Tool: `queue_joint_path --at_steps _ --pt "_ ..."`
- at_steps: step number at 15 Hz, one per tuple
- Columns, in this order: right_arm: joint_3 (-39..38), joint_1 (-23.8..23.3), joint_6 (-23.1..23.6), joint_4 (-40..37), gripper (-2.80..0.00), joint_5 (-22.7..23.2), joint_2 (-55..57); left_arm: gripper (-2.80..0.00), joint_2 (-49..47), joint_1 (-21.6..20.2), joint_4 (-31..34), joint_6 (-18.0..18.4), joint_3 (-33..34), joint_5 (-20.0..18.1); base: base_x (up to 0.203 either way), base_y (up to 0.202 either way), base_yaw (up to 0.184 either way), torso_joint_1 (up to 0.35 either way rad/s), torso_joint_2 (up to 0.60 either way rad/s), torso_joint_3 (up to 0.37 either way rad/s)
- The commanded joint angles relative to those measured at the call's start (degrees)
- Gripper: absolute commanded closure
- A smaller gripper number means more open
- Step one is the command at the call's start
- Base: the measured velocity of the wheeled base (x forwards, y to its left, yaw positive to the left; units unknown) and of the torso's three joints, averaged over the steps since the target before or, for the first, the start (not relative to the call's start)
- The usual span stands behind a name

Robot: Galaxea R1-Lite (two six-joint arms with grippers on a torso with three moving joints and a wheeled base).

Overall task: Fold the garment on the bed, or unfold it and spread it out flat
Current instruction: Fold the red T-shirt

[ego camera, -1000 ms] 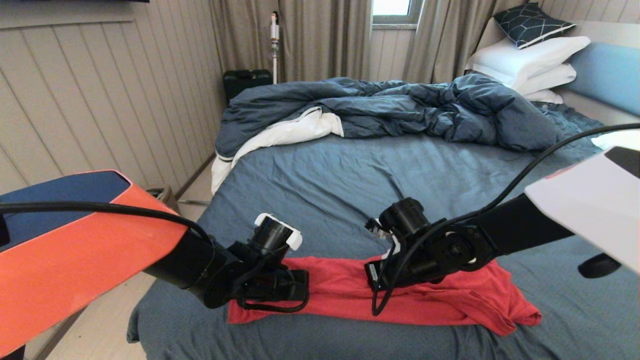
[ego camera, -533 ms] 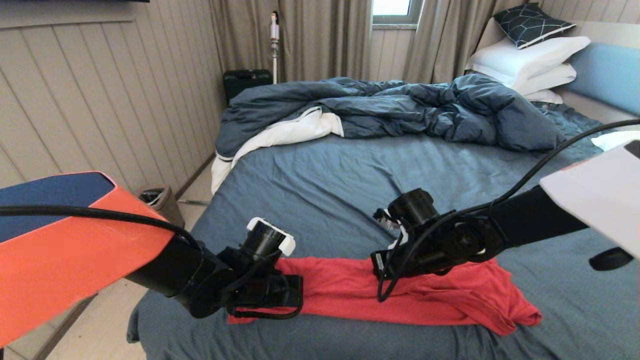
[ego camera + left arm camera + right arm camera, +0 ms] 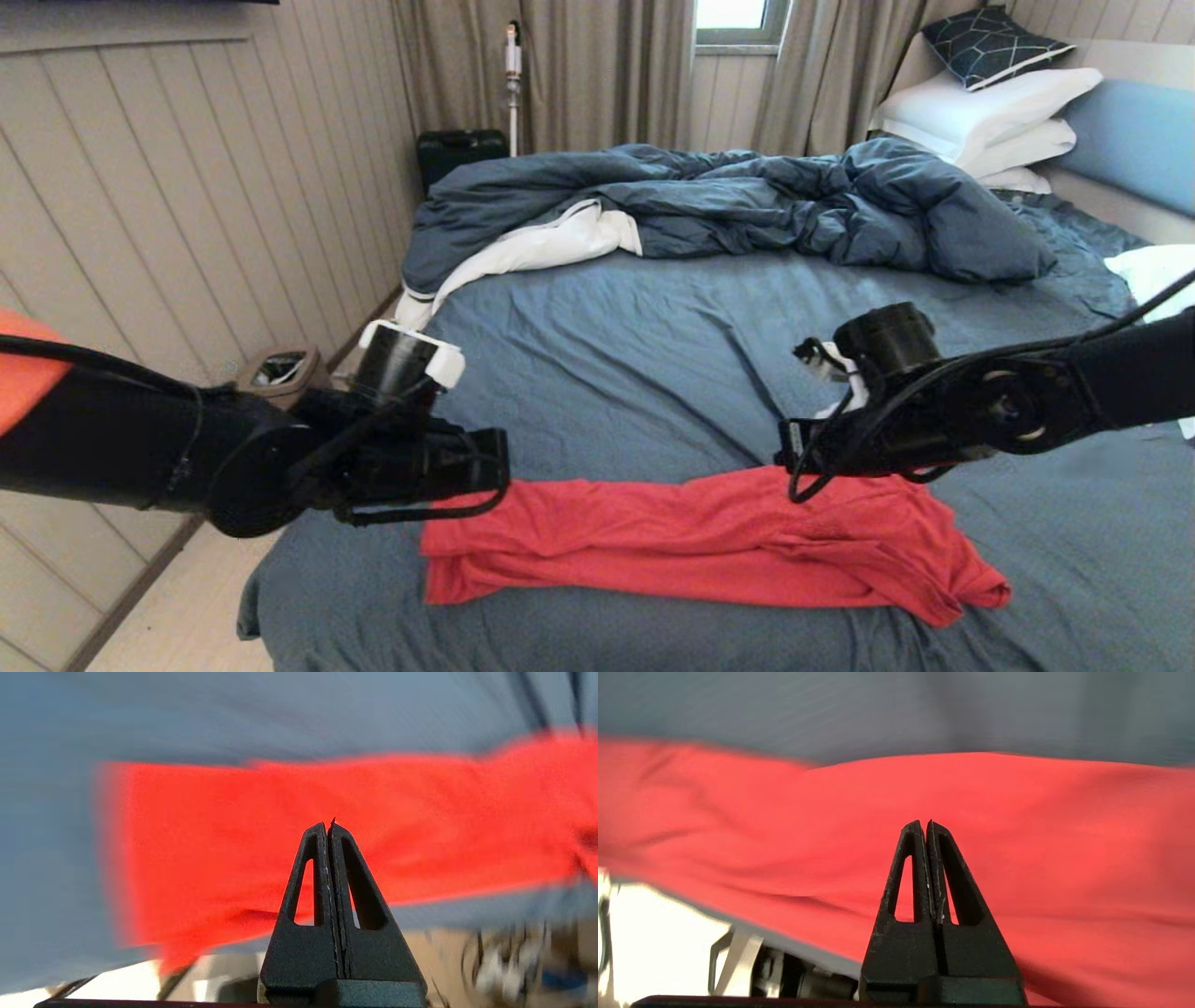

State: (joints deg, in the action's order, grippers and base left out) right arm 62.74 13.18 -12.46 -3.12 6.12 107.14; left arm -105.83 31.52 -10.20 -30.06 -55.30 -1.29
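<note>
The left gripper (image 3: 331, 828) stood at lower centre, its two black fingers pressed together with nothing between them. Behind it the red garment (image 3: 224, 826) stretched across the blue-grey bed (image 3: 187, 714).

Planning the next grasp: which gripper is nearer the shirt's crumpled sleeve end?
Right. The right gripper hovers over the garment toward that end; the left gripper is beside the opposite, squared end.

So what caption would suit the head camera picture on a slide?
Two black tools, left and right, poised above a bright red folded T-shirt on a blue-grey sheeted bed.
</note>
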Motion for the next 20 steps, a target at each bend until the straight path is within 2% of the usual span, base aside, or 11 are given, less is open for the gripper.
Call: queue_joint_path --at_steps 1,3,5,9,13,14,18,20 --pt "-2.38 -6.49 0.99 -0.11 0.0 0.23 -3.93 0.0 3.67 -6.52 1.44 0.06 0.87 -0.08 0.0 0.0 0.0 0.0 0.0 0.0" --pt "-5.31 -12.71 3.27 -0.12 0.0 0.83 -5.02 0.0 4.67 -12.98 2.42 1.16 3.95 -0.74 0.0 0.0 0.0 0.0 0.0 0.0" --pt "-7.96 -17.02 5.12 -0.1 0.0 2.39 -5.94 0.0 5.12 -16.94 2.54 1.7 6.7 -2.9 0.0 0.0 0.0 0.0 0.0 0.0" --pt "-10.71 -21.96 7.59 -0.29 0.0 4.47 -6.99 0.0 4.76 -18.71 2.56 2.24 8.21 -3.4 0.0 0.0 0.0 0.0 0.0 0.0" --pt "-10.18 -22.48 9.71 -2.24 0.0 4.34 -6.69 0.0 4.01 -19.22 2.47 2.2 8.9 -3.45 0.0 0.0 0.0 0.0 0.0 0.0" --pt "-10.09 -22.94 10.2 -2.32 -2.8 4.34 -6.6 0.0 3.75 -19.22 2.47 2.2 9.02 -3.45 0.0 0.0 0.0 0.0 0.0 0.0" --pt "-10.18 -24.98 16.03 -5.27 -2.8 4.25 -6.51 0.0 2.97 -19.17 2.29 2.16 9.33 -3.5 0.0 0.0 0.0 0.0 0.0 0.0" --pt "-10.08 -25.13 17.51 -7.0 -2.8 4.25 -5.86 0.0 2.67 -19.16 2.24 2.11 9.33 -3.6 0.0 0.0 0.0 0.0 0.0 0.0"
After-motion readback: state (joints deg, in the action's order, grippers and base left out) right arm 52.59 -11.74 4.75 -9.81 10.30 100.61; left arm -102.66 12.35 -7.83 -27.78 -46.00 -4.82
